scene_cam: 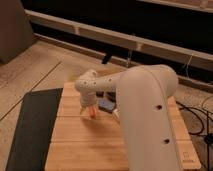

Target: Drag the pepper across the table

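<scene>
Tool [88, 108] low over table [85, 145], grip unclear, pepper [93, 113] at tip, blue block [105, 104] just beside

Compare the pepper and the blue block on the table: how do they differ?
The pepper is red-orange, thin and small; the blue block is wider and flat. The pepper lies right at the gripper; the blue block sits beyond it, partly hidden by the arm. Both are on the bamboo table.

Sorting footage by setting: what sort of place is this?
Probably a robot test lab: light bamboo plank table, speckled floor, loose black cables, with the white arm's gripper at a small red-orange pepper.
</scene>
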Robot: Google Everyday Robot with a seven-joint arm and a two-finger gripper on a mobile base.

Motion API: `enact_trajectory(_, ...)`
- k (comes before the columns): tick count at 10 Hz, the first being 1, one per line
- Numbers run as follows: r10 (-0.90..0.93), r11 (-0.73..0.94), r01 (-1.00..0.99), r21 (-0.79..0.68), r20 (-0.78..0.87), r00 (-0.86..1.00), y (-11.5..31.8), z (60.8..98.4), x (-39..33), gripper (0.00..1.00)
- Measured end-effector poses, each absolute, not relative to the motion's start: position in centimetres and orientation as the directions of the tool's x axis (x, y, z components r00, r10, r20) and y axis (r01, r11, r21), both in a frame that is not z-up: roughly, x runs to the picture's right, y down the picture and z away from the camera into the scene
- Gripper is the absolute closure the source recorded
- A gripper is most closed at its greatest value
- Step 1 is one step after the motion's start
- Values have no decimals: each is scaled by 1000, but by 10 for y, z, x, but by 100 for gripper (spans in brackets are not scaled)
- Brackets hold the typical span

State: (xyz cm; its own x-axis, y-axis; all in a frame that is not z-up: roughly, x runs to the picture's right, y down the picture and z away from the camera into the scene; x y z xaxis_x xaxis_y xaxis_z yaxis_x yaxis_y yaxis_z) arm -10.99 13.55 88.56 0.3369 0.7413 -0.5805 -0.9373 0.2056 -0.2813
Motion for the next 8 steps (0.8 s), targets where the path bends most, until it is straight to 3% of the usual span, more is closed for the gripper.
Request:
enact_trajectory(2, 730, 201, -935, -292, -591, 342, 140, 891, -116, 40)
enact_trajectory(8, 711, 199, -937, -285, -616, 339, 143, 896, -108, 98)
